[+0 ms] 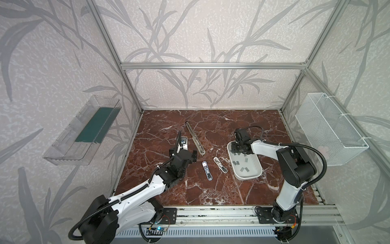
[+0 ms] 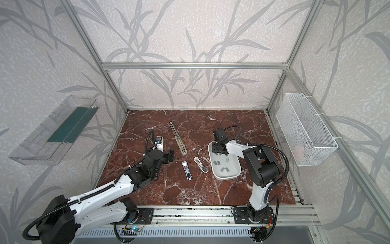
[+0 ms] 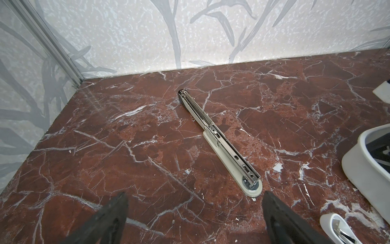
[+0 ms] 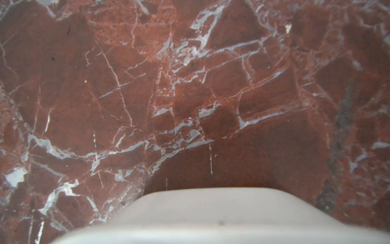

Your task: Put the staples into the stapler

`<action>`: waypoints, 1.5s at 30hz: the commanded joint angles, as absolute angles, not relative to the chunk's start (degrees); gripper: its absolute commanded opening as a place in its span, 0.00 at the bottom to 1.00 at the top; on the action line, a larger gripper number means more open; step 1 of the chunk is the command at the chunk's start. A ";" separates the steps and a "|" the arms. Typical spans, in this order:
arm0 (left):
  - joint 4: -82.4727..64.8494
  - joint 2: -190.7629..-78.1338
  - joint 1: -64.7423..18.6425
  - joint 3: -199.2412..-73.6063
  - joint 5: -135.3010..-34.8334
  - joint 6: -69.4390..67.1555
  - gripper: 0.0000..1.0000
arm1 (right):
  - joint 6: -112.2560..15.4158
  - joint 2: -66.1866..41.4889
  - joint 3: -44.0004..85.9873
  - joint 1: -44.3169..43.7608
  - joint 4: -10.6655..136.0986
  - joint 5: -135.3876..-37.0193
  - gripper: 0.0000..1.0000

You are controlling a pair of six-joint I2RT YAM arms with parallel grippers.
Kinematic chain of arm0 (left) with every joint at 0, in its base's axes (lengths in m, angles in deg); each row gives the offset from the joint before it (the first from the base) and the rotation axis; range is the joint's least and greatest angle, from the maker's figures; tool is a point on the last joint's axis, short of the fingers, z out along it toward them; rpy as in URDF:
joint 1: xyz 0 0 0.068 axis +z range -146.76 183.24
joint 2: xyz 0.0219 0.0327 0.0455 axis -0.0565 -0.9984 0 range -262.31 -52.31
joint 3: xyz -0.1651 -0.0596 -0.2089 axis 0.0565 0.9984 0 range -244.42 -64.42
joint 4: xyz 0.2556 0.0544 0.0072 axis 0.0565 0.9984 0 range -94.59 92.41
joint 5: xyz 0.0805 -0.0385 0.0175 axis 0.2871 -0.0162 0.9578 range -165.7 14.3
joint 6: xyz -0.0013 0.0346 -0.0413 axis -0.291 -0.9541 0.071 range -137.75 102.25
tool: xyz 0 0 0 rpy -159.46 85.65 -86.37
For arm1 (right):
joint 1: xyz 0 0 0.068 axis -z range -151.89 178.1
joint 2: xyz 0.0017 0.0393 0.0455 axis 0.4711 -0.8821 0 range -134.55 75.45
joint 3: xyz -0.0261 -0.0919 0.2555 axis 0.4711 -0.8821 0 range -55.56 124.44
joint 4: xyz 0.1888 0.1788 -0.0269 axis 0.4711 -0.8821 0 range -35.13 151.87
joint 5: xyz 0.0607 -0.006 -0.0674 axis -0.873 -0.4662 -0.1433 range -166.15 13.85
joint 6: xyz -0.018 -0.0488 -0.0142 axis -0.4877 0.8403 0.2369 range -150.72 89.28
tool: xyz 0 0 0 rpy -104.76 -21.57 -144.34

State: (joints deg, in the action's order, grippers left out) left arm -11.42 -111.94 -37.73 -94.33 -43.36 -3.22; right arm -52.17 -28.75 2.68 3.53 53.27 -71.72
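A long stapler (image 1: 195,138) (image 2: 178,138) lies opened flat on the red marble, its metal channel facing up (image 3: 221,141). My left gripper (image 1: 183,154) (image 2: 160,153) (image 3: 195,219) is open and empty just short of the stapler's near end, well above the marble. Several grey staples (image 1: 236,162) (image 2: 217,162) lie loose in a white tray (image 1: 256,175) (image 2: 237,172). My right gripper (image 1: 238,150) (image 2: 218,149) points down into the tray's far end. Its fingers are hidden, and the right wrist view shows only the tray's rim (image 4: 211,211) and marble.
Two small open staplers (image 1: 207,171) (image 1: 220,165) lie between the long stapler and the tray. One shows beside the tray (image 3: 363,169) in the left wrist view (image 3: 337,230). A clear bin (image 1: 82,131) hangs on the left wall, a wire basket (image 1: 331,128) on the right.
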 commanded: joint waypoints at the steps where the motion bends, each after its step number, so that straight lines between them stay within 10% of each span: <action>1: -11.16 -111.73 -37.43 -96.83 -42.59 -4.24 0.99 | -54.38 -28.17 1.81 3.76 49.83 -72.12 0.43; 45: -12.19 -115.17 -37.06 -100.35 -41.33 -9.07 0.99 | -57.70 -25.74 3.82 3.06 41.65 -68.11 0.27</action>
State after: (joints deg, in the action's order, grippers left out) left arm -12.10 -116.38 -37.32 -99.12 -42.66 -8.80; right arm -58.88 -24.36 2.11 3.22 44.46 -69.76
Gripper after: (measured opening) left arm 0.991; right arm 0.272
